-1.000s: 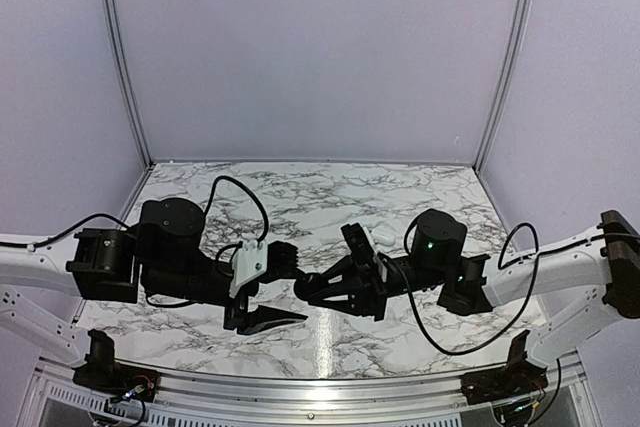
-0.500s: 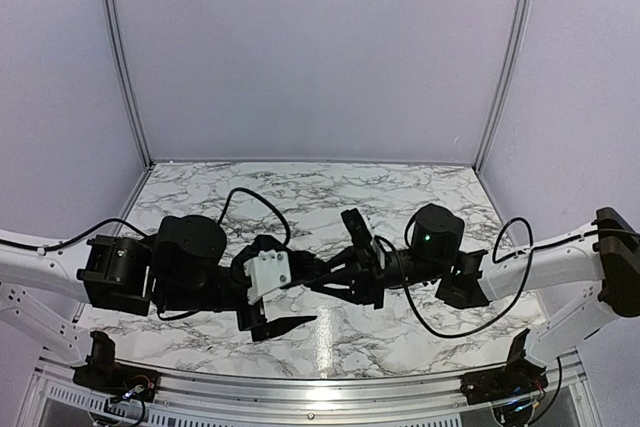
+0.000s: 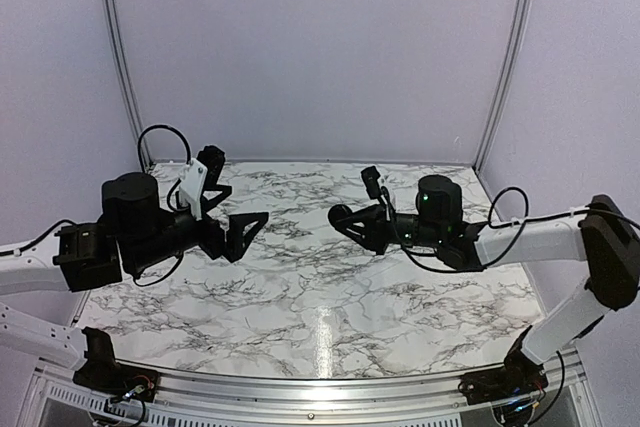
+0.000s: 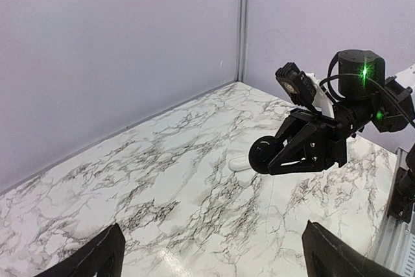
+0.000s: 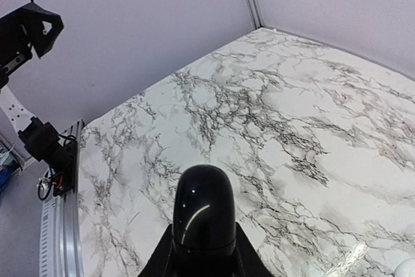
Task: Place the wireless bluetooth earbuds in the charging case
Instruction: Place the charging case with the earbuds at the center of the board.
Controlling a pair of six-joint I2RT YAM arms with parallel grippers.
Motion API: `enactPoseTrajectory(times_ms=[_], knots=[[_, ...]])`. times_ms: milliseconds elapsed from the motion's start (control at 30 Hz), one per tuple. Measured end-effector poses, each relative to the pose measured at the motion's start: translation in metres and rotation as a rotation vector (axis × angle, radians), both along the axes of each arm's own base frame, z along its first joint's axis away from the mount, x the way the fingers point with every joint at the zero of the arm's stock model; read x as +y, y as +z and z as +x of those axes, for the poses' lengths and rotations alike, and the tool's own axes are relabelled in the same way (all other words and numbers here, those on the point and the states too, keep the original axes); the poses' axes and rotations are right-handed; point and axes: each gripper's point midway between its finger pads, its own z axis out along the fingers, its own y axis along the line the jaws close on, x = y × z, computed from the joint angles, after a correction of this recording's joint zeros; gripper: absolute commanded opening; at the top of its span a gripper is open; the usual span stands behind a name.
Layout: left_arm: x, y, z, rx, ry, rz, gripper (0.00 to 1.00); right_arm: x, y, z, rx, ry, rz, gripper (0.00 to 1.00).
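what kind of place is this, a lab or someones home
Probably a robot test booth, not a home: marble-print table boxed in by plain pale walls with metal corner posts, and a left arm and right arm bolted at its near edge.

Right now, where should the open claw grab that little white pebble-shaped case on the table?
Probably from straight above, pinching the white pebble-shaped case across its middle: it lies flat and low on the marble table, and the right claw hangs close by.
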Motion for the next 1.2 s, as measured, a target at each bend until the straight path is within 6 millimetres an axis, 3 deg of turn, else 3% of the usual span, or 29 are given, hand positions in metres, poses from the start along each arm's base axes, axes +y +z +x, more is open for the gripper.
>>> enactPoseTrajectory(times_ms=[267,467,733,1200], knots=[[0.015,-0.044,0.041,0.207,0.178,-0.017,0.99,0.017,-0.065,0.049,0.146,-0.052,-0.137,0.0],[0.032,-0.052,0.06,0.291,0.251,-0.088,0.99,0.023,-0.108,0.083,0.235,-0.08,-0.208,0.0],[0.036,-0.068,0.065,0.349,0.261,-0.085,0.99,0.027,-0.143,0.09,0.308,-0.073,-0.279,0.0],[0.039,-0.074,0.068,0.373,0.255,-0.083,0.99,0.029,-0.167,0.093,0.361,-0.067,-0.333,0.07]])
